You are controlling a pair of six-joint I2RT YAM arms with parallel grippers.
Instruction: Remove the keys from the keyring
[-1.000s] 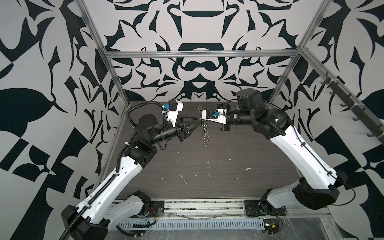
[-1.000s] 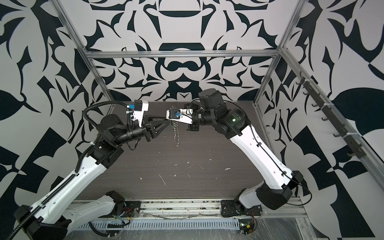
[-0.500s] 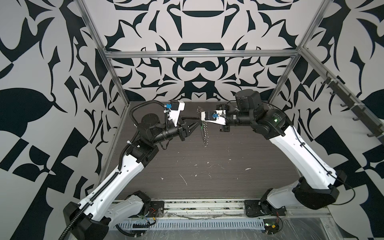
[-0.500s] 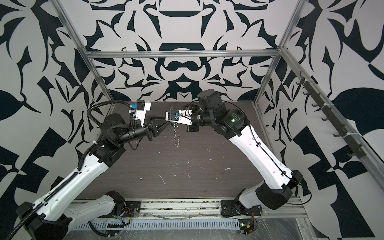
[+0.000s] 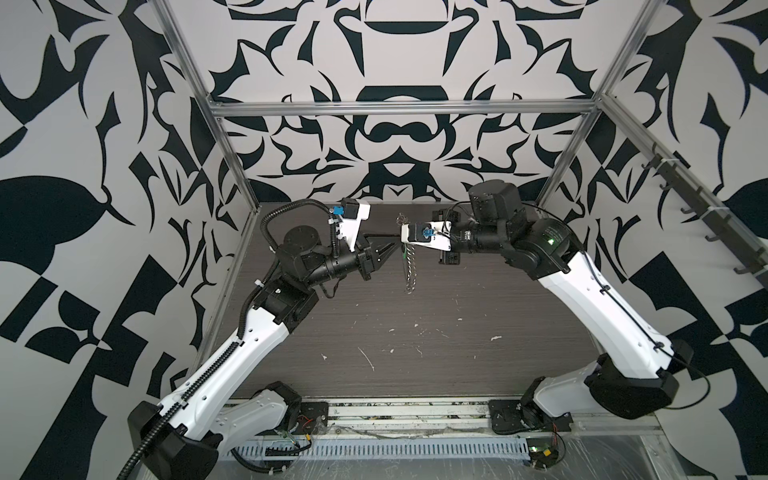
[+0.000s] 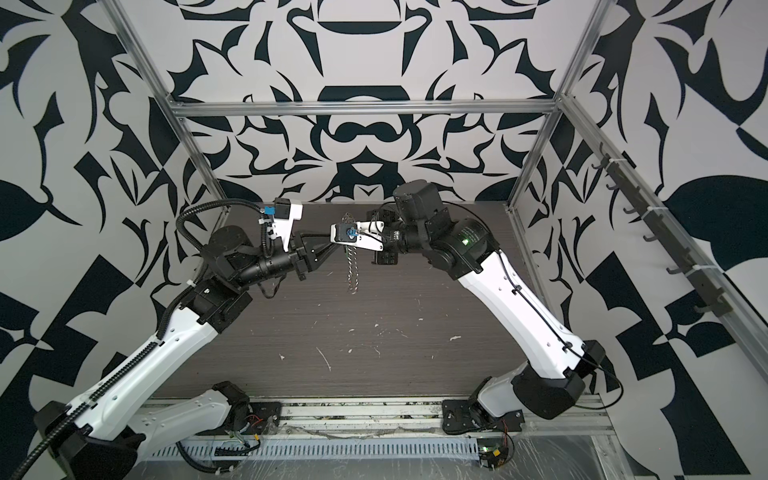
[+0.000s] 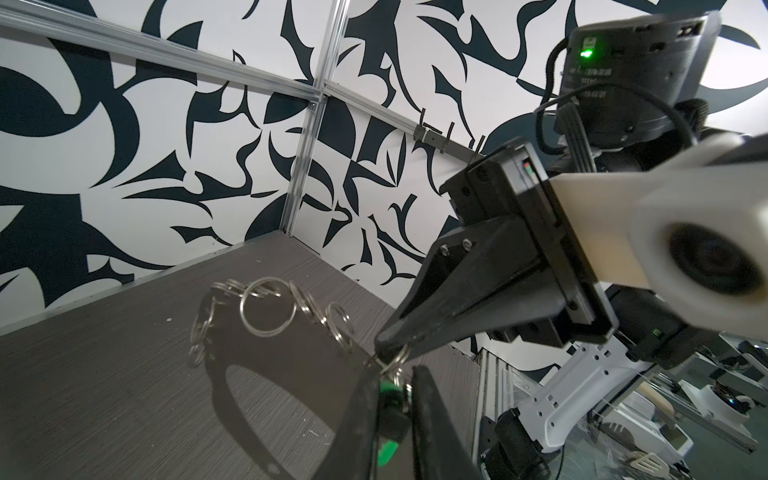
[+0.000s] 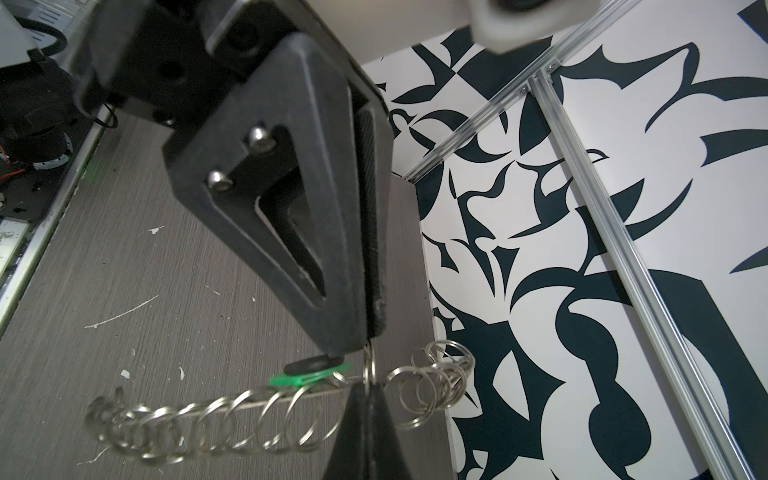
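The keyring [image 5: 409, 270] hangs in the air over the back of the table, a thin pale loop strung with silver split rings [image 8: 208, 428], seen in both top views [image 6: 353, 270]. My right gripper [image 8: 368, 386] is shut on one split ring at the loop's upper end. The key [image 7: 390, 415], small and dark with a green tag [image 8: 307, 379], hangs right beside that ring. My left gripper [image 7: 392, 374] reaches in from the left [image 5: 392, 249], and its jaws stand narrow with the key and tag between them, not yet gripping them. More rings [image 7: 262, 311] trail beyond.
The dark wood table [image 5: 415, 353] carries white flecks. Aluminium frame posts [image 5: 232, 166] stand at the back corners. A rail of hooks [image 5: 685, 208] runs along the right wall, and a slotted cable duct [image 5: 395, 451] lies at the front.
My left gripper has moved slightly right at the hanging keyring, and its jaws have narrowed around the key. The right gripper has kept its hold almost unmoved.
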